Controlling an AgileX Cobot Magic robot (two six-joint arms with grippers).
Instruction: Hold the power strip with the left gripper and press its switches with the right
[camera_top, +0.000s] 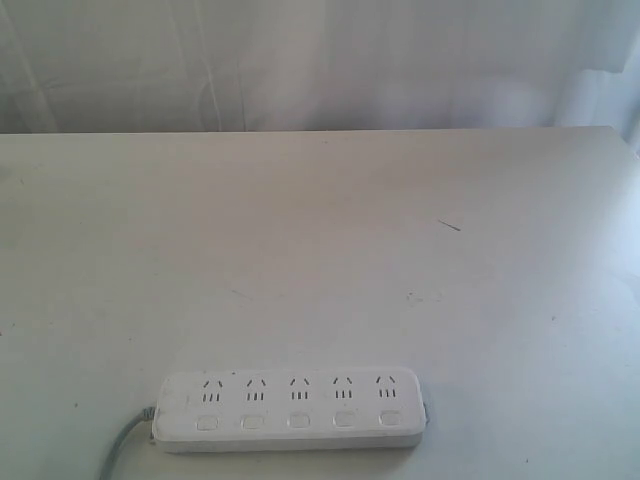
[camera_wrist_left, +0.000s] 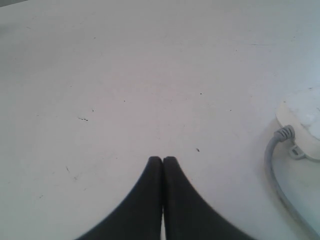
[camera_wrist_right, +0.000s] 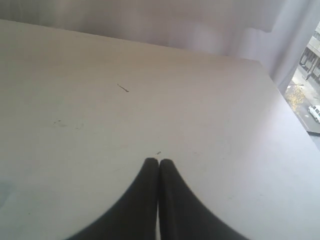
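Note:
The white power strip (camera_top: 292, 408) lies flat near the table's front edge, its five socket groups in a row. Its switches (camera_top: 298, 421) run along its near side, one under each group. A grey cord (camera_top: 122, 445) leaves its left end. In the left wrist view the strip's corded end (camera_wrist_left: 301, 125) and the cord (camera_wrist_left: 278, 172) show at the edge. My left gripper (camera_wrist_left: 162, 159) is shut on nothing, above bare table, apart from the strip. My right gripper (camera_wrist_right: 158, 161) is also shut and empty, over bare table; the strip is out of that view. Neither arm appears in the exterior view.
The white table (camera_top: 320, 250) reaches back to a pale curtain (camera_top: 320, 60). A short dark mark (camera_top: 449, 225) lies right of the middle. The table's right edge (camera_wrist_right: 295, 115) borders a window with a street below.

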